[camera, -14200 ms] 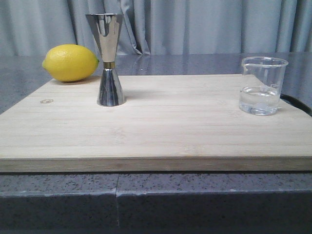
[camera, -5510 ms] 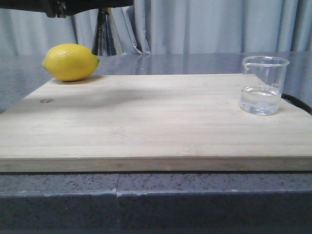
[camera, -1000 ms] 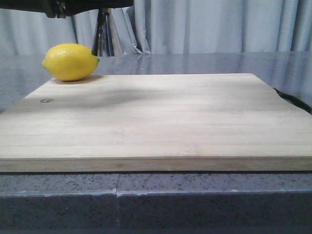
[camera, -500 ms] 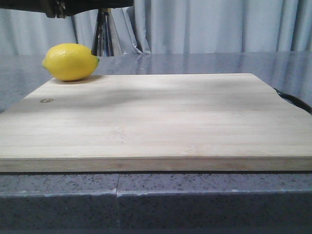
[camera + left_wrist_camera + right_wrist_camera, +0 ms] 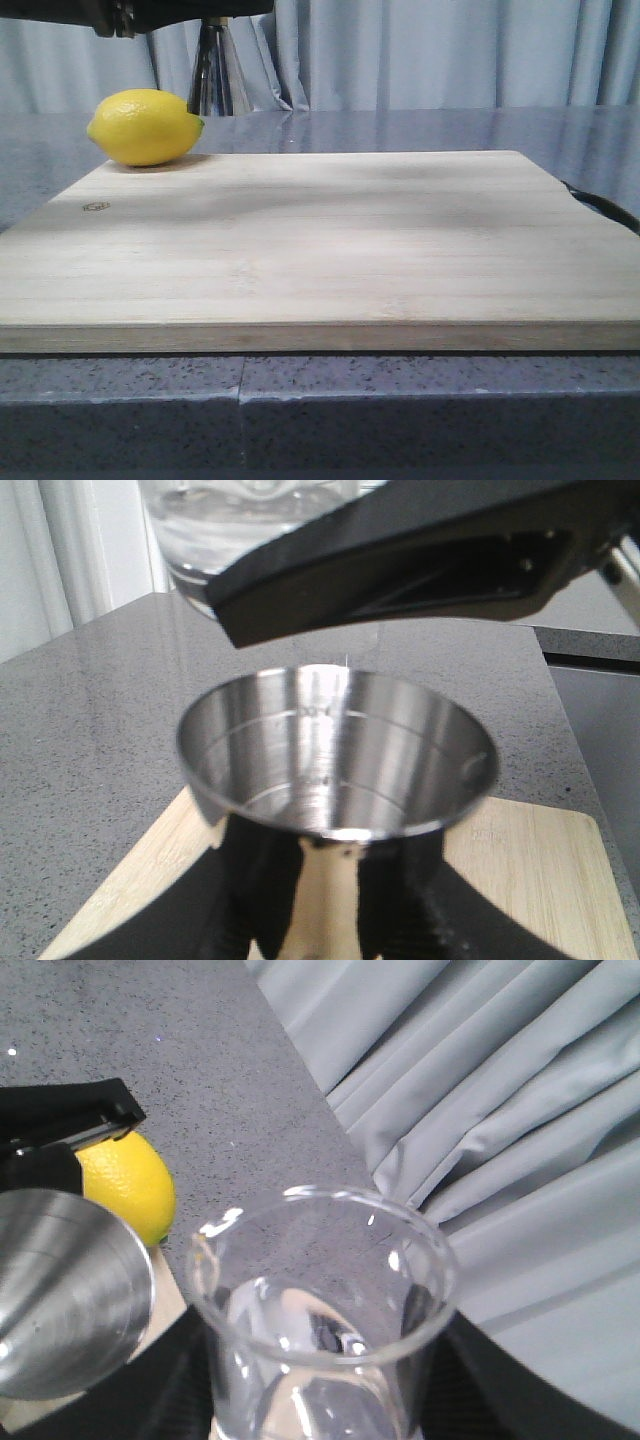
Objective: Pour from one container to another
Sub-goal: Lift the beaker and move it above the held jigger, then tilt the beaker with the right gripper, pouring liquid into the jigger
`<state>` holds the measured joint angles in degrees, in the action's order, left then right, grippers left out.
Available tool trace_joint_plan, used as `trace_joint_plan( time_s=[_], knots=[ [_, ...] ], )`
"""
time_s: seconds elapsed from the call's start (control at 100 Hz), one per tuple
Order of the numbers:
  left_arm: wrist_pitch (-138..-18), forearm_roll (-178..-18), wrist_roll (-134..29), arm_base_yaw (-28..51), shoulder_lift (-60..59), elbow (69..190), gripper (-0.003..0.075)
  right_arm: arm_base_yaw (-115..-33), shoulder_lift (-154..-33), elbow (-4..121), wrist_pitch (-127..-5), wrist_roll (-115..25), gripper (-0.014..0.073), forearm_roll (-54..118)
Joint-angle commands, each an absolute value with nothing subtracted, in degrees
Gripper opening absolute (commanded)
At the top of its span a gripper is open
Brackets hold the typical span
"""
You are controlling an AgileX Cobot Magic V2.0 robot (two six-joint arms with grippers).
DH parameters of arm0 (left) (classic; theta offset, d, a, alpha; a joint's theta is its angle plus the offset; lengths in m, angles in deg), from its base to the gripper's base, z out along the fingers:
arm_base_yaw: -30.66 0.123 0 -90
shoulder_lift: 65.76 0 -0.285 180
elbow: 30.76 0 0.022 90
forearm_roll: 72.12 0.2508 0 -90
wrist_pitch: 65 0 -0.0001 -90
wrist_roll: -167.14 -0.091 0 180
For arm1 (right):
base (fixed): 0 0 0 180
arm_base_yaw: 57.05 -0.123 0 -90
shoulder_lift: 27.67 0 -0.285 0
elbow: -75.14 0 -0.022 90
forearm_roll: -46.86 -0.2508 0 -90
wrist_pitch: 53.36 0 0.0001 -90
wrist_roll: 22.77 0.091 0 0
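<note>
My left gripper (image 5: 332, 875) is shut on the steel jigger (image 5: 335, 765), held upright in the air with its empty open cup (image 5: 60, 1290) facing up. In the front view only the jigger's lower cone (image 5: 218, 65) shows, under the left arm at the top edge. My right gripper (image 5: 320, 1395) is shut on the clear glass beaker (image 5: 320, 1300), which holds water. The beaker's base (image 5: 225, 525) hangs just above and beyond the jigger's rim, with a black right finger (image 5: 420, 570) beside it. I see no water stream. The beaker is out of the front view.
A yellow lemon (image 5: 145, 127) lies at the back left corner of the pale wooden board (image 5: 320, 240), below the raised jigger. The board rests on a grey speckled counter (image 5: 400, 125). Grey curtains hang behind. A dark cable (image 5: 600, 205) lies off the board's right edge.
The jigger and then the beaker have left the board, both now held high. Over the last second the jigger's cone stayed in place and the board looked about the same.
</note>
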<state>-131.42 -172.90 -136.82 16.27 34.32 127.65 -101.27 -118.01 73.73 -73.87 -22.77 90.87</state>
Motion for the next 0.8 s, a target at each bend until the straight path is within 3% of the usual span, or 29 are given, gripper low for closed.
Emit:
trace_joint_plan(
  time_s=[0.0,0.79],
  knots=[
    [-136.96,-178.11,-136.34,15.71,31.80,129.47,0.0228,-101.41,-116.16,76.15,-70.36,-22.77,0.0302,95.28],
    [-136.96,-178.11,-136.34,15.71,31.80,129.47,0.0228,-106.01,-116.16,76.15,-75.69,-22.77,0.0302,106.79]
  ],
)
